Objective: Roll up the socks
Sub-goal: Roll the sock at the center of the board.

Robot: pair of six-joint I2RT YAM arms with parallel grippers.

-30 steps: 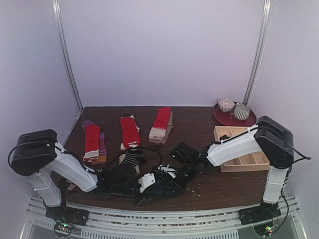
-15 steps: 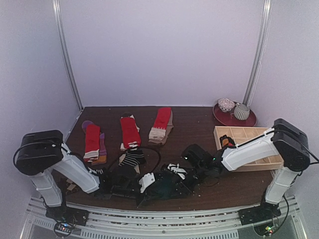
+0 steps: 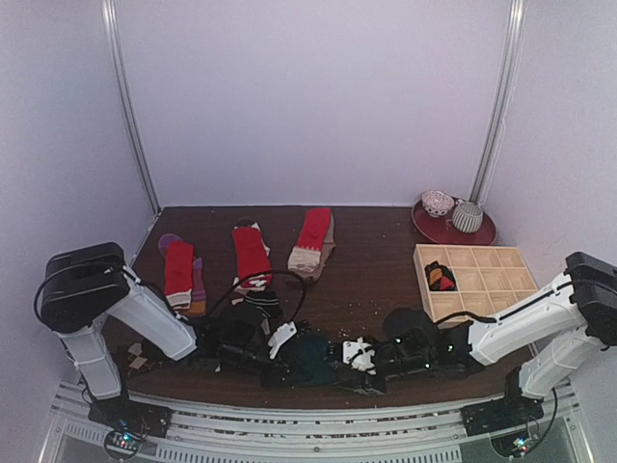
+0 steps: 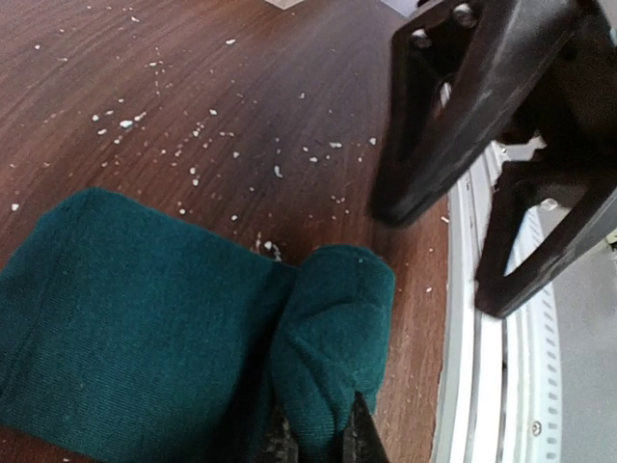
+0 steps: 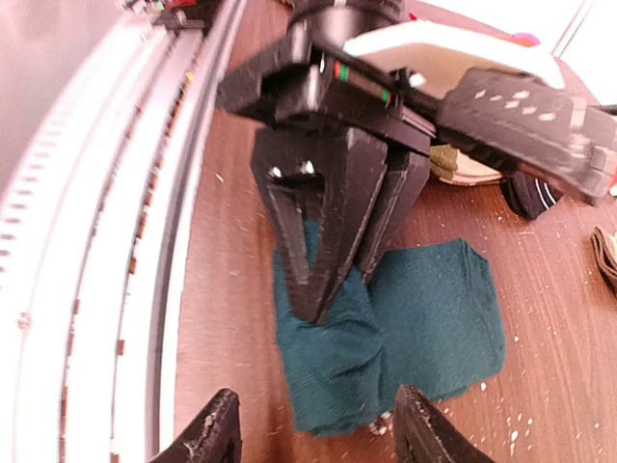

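At the front edge of the brown wooden table (image 4: 241,96), the left gripper (image 4: 318,439) pinches the folded end of the dark teal fabric sock (image 4: 145,328). The sock's length runs inward, and the right gripper (image 5: 318,434) waits near it, released.

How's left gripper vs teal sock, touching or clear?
Touching. Left wrist view shows the left gripper shut, its tips pinching the teal sock's folded end.
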